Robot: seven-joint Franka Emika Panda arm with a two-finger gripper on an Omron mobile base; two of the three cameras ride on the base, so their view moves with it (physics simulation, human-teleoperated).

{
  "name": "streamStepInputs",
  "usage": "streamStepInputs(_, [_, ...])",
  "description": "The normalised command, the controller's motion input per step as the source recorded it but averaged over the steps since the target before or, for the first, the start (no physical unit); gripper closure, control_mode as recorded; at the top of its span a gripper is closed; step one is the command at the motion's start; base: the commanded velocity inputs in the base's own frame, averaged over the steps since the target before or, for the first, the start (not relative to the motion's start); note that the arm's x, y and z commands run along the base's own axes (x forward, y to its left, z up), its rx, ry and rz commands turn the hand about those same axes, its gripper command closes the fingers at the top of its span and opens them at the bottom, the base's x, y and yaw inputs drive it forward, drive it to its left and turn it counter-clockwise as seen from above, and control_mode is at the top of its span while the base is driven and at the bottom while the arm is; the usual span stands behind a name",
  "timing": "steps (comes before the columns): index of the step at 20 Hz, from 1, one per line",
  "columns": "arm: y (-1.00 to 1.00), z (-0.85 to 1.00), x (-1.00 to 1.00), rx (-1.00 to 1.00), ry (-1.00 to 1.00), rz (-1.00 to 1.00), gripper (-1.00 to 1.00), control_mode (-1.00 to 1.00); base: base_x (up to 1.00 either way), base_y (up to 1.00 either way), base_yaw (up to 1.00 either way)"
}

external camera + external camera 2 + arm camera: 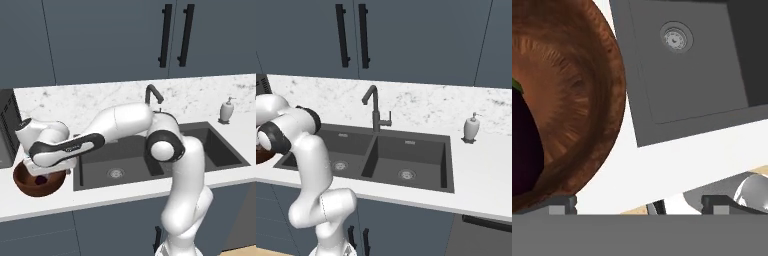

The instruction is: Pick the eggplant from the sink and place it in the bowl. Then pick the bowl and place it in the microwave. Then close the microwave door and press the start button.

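Observation:
The reddish-brown wooden bowl [25, 182] stands on the white counter left of the sink [135, 157]. The dark purple eggplant [41, 179] lies inside it, and in the hand view it shows large at the left edge as the eggplant [524, 150] against the bowl's wall [577, 95]. My gripper [45, 171] hangs just above the bowl's near-right rim. In the hand view the gripper [639, 205] is open, fingertips wide apart with nothing held. One fingertip [562, 204] sits at the bowl's rim. A dark edge of the microwave [6, 131] shows at the far left.
The dark gooseneck faucet [153, 94] rises behind the double sink [391, 155], whose drain [676, 38] shows in the hand view. A white soap dispenser [226, 110] stands on the counter at the right. Dark cabinets with black handles [165, 35] hang above.

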Motion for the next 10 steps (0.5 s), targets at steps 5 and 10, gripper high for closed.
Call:
streamStepInputs(5, [-0.16,0.21,0.00,0.04,-0.03,-0.11,-1.00,-1.00,0.00,0.00,0.00])
streamStepInputs(10, [-0.34,-0.11,-0.10,0.14,-0.16,-0.01,-1.00,-1.00,0.00,0.00,0.00])
